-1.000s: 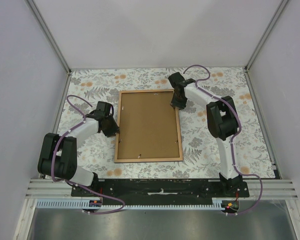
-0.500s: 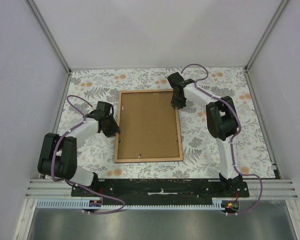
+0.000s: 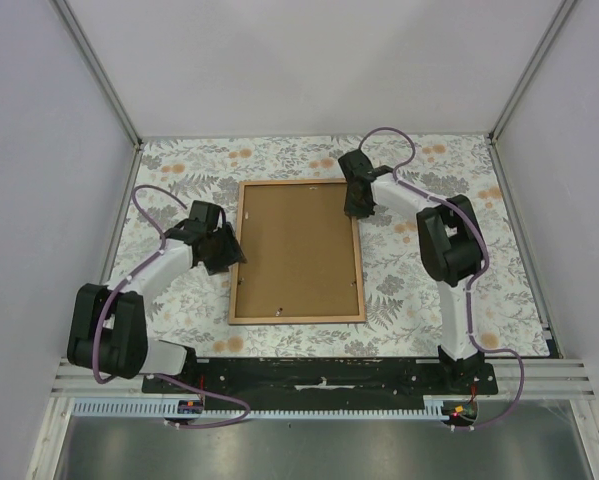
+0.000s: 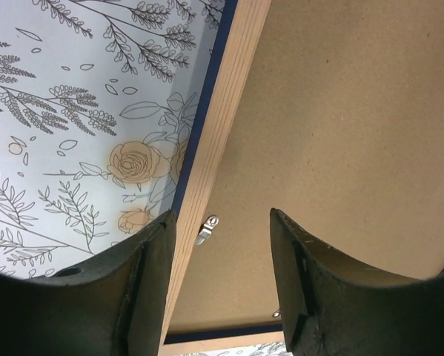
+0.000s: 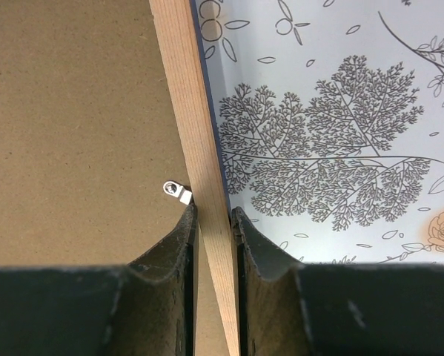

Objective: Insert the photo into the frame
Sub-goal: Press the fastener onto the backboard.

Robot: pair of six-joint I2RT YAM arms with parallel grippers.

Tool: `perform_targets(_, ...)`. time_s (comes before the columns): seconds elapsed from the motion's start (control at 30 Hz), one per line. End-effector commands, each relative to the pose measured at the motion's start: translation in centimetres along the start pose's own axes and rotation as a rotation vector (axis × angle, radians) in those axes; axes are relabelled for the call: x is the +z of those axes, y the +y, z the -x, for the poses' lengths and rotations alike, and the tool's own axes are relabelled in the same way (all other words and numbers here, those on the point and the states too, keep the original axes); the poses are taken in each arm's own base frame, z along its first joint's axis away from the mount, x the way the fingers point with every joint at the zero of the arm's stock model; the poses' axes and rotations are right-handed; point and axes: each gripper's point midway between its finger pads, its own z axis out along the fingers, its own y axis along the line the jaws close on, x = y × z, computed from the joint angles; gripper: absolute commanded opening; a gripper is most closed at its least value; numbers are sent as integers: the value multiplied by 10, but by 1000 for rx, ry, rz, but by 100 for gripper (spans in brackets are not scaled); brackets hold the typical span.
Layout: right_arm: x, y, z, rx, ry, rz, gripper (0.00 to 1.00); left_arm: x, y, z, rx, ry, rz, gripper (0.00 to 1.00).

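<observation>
The frame [image 3: 297,320] lies flat on the flowered table with its light wood face up, and a brown backing board [image 3: 297,250] fills it. The photo is not in view. My left gripper [image 3: 229,256] is open at the frame's left rim. In the left wrist view its jaws [image 4: 222,215] straddle the wood rim [image 4: 222,126] beside a small metal clip [image 4: 207,228]. My right gripper [image 3: 357,210] is at the upper right rim. In the right wrist view it [image 5: 213,211] is shut on the wood rim [image 5: 188,96] next to another clip [image 5: 176,191].
The flowered tablecloth [image 3: 419,270] surrounds the frame on all sides. Grey walls with metal corner posts [image 3: 99,75] enclose the table at the left, back and right. The black base rail [image 3: 319,375] runs along the near edge.
My left arm has swung its elbow outward to the left, and its gripper has opened and risen off the left rim. My right wrist has shifted slightly. The frame has not moved.
</observation>
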Motion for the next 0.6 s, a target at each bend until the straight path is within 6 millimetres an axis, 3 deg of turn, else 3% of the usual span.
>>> perform_targets(0.0, 4, -39, -7, -35, 22, -78, 6, -17, -4, 6, 110, -35, -3, 61)
perform_targets(0.23, 3, -41, -12, -67, 39, -38, 5, -11, -3, -14, 211, 21, 35, 61)
perform_targets(0.57, 5, -39, -21, -64, 60, -9, 3, 4, 5, -26, 262, 57, 109, 59)
